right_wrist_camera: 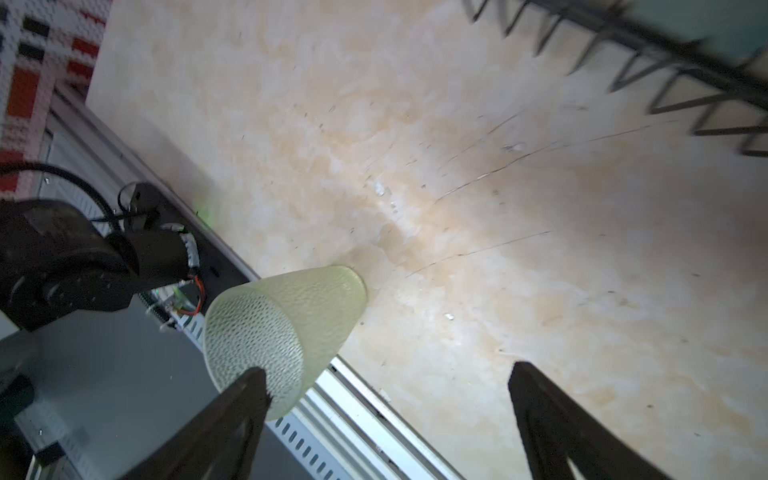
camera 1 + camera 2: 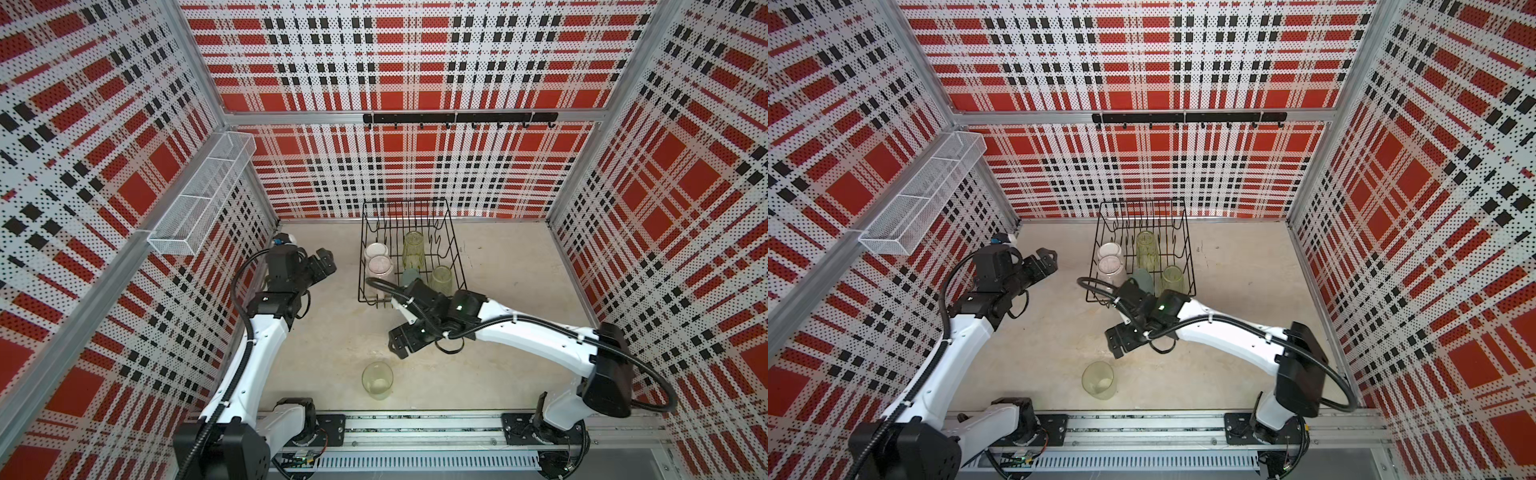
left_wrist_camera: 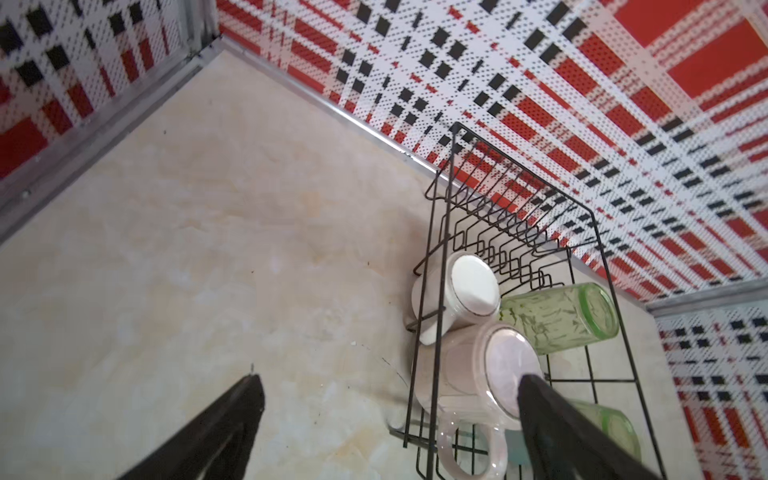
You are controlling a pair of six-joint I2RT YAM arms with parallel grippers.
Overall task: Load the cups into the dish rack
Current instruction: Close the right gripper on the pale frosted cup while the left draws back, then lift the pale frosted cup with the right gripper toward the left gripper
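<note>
Five cups (image 2: 379, 266) sit in the rack (image 2: 407, 212) in both top views; the frosted tumbler (image 2: 377, 380) stands upright on the bench (image 2: 324, 353), well apart from it. Left wrist: left jaws spread, empty, beside the rack. Right wrist: right jaws spread, empty, near the tumbler (image 1: 291, 316).

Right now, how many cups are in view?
6. Five are in the dish rack: white mug, pink mug, far green tumbler, near green tumbler, teal tumbler partly behind the right arm. The frosted tumbler is on the table.
</note>
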